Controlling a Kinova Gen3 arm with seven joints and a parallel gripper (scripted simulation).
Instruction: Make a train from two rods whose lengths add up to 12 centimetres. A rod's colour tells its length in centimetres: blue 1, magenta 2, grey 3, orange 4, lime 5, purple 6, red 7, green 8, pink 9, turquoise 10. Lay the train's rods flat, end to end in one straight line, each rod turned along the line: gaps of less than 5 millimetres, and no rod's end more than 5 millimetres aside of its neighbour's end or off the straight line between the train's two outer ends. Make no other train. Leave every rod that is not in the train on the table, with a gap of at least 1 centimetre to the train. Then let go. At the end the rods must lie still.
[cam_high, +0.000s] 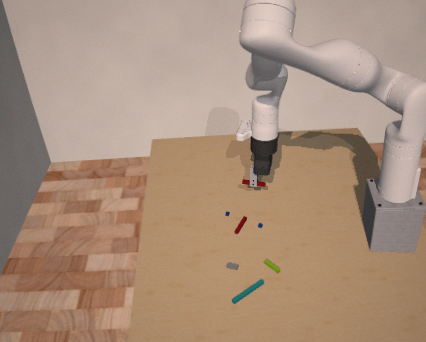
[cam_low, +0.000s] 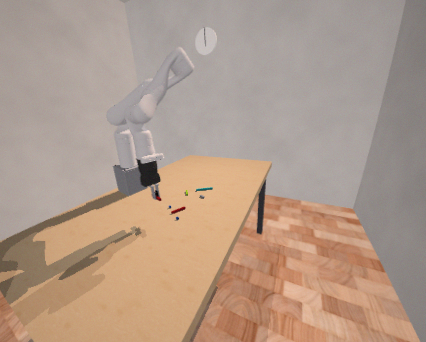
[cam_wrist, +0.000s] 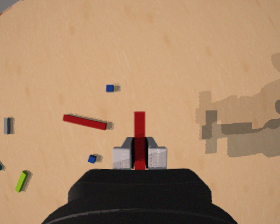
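My gripper (cam_high: 254, 183) (cam_low: 157, 196) (cam_wrist: 139, 147) is shut on a red rod (cam_high: 261, 184) (cam_low: 159, 199) (cam_wrist: 140, 122), held level above the table; its shadow falls well apart in the wrist view. A second red rod (cam_high: 241, 225) (cam_low: 178, 210) (cam_wrist: 85, 122) lies flat and slanted on the table. A lime rod (cam_high: 272, 266) (cam_low: 186, 193) (cam_wrist: 21, 181) lies beyond it, touching nothing. Blue rods lie on either side of the second red rod: one blue rod (cam_high: 227, 213) (cam_low: 177, 218) (cam_wrist: 110, 88) and another blue rod (cam_high: 260, 225) (cam_low: 170, 207) (cam_wrist: 92, 159).
A grey rod (cam_high: 232, 266) (cam_low: 202, 197) (cam_wrist: 8, 126) lies near the lime rod. A turquoise rod (cam_high: 248, 291) (cam_low: 204, 189) lies slanted past both. The arm's grey base block (cam_high: 394, 227) (cam_low: 131, 180) stands at the right in the top view.
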